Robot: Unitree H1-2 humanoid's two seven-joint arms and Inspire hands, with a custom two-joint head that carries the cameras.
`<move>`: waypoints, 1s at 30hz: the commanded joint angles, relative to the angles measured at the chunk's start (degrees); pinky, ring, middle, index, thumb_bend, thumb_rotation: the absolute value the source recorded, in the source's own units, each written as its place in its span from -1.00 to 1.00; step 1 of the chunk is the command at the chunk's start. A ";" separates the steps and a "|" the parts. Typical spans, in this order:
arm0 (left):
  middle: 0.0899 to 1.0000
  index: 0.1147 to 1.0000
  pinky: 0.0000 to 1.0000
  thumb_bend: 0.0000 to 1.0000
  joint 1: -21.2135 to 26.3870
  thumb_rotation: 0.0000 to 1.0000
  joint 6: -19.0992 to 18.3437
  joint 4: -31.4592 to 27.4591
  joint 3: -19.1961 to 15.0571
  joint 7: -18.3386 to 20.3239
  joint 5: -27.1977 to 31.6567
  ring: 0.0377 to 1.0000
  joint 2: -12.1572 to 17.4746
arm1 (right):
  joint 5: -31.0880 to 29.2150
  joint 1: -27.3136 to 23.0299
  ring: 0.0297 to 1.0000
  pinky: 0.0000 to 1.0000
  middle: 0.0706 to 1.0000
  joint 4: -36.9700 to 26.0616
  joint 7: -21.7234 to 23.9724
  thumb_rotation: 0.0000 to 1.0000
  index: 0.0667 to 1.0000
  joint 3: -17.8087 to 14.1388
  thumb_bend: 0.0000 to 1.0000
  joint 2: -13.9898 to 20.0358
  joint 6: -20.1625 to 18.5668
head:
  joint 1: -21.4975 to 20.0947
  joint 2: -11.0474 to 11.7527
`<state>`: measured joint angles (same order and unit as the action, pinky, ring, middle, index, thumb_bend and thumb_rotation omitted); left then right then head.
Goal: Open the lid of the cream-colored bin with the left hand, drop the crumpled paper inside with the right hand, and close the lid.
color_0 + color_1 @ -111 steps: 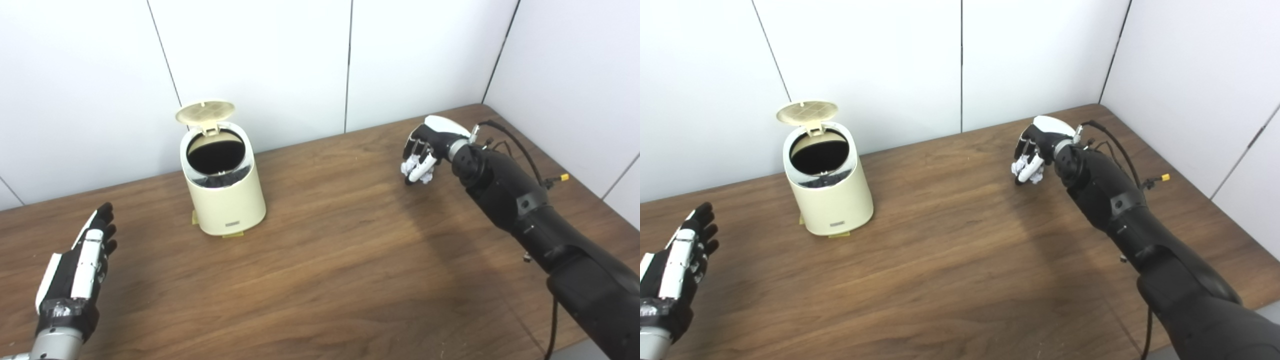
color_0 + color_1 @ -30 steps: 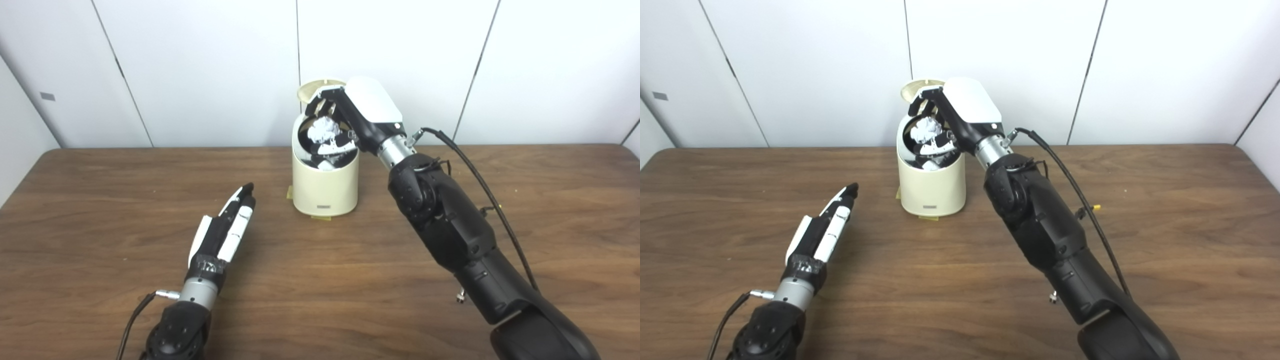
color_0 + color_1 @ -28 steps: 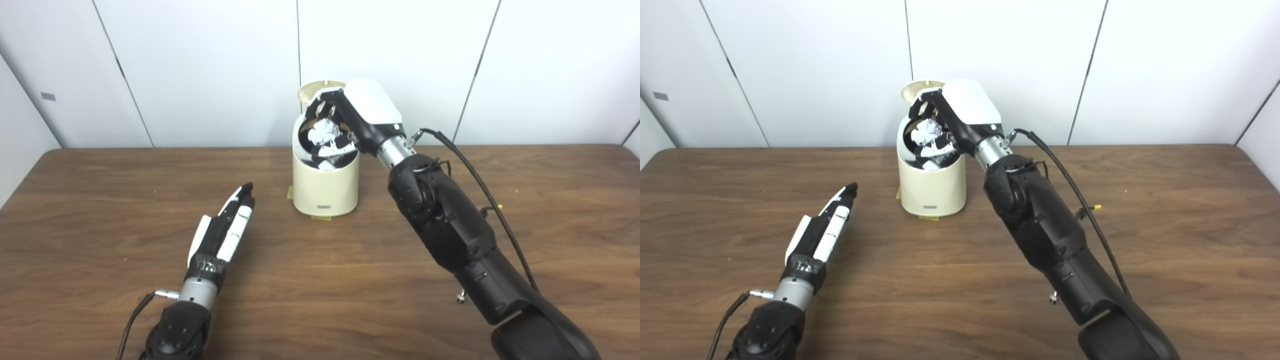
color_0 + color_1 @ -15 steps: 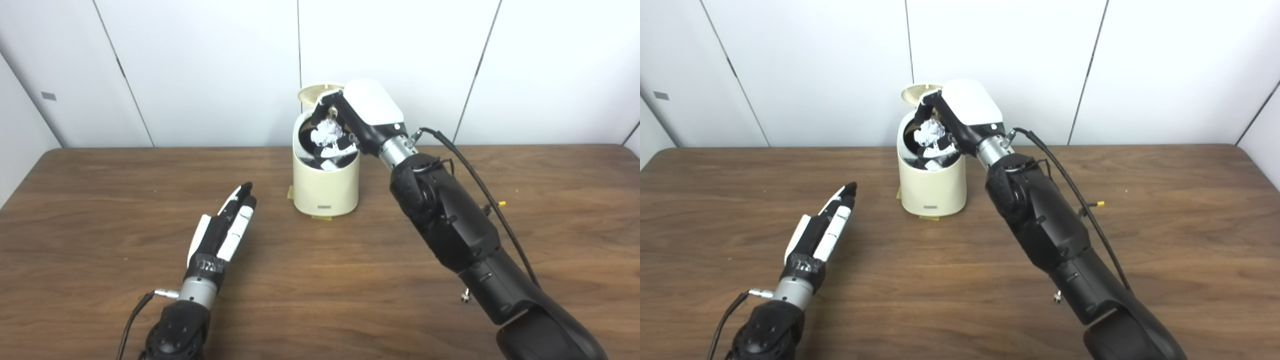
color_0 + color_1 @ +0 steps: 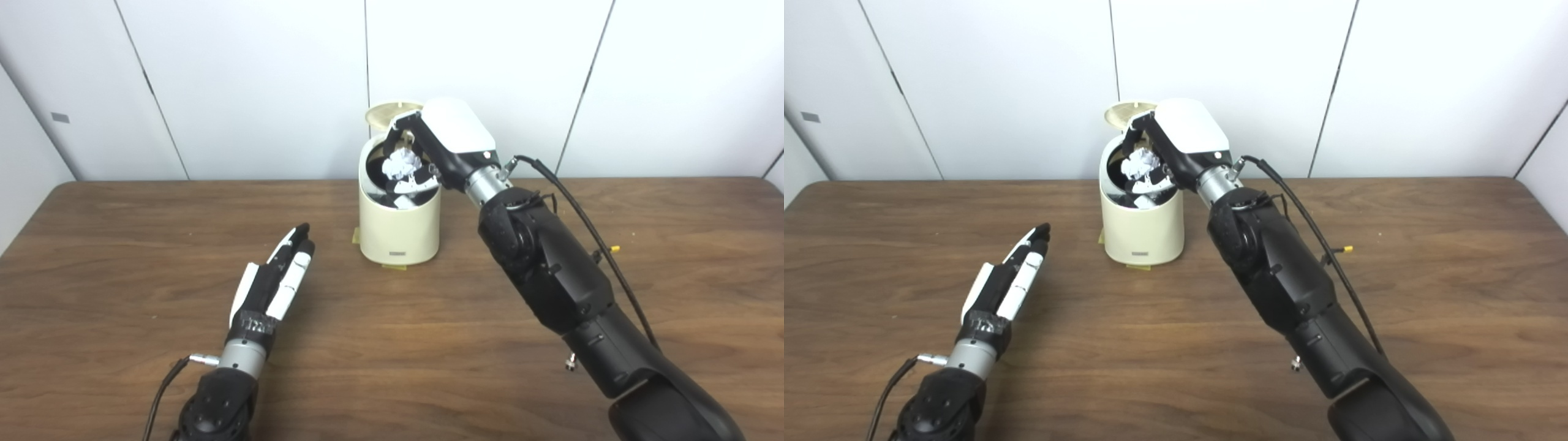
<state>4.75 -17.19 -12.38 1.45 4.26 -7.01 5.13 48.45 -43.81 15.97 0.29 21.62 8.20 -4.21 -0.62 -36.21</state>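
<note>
The cream-colored bin point(image 5: 398, 226) stands at the back middle of the table with its round lid point(image 5: 383, 114) tipped up behind the dark opening. My right hand point(image 5: 438, 144) hangs over that opening, its fingers curled around the crumpled white paper point(image 5: 399, 165), which sits just above the rim. My left hand point(image 5: 275, 285) hovers above the wood to the left of the bin, fingers straight and together, holding nothing and not touching the bin.
White wall panels rise directly behind the bin. A black cable point(image 5: 588, 211) loops off my right forearm. A small yellow connector point(image 5: 614, 249) sticks out from the same arm.
Since 3.7 s ago the camera view shifted and my right hand carried the paper from the far right to over the bin's opening. In the last second it barely moved.
</note>
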 commanded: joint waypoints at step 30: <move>0.92 0.94 1.00 0.15 2.10 0.66 0.06 -1.84 0.05 -0.57 0.01 0.99 -0.22 | -0.54 -2.43 0.19 0.11 0.38 -1.60 -0.18 -0.67 0.25 -0.11 0.92 1.24 0.79 | -0.09 -0.25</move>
<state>4.77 -18.78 -12.68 1.72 4.23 -7.30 5.07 47.81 -43.71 15.94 0.54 21.79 8.68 -4.02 -0.70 -36.39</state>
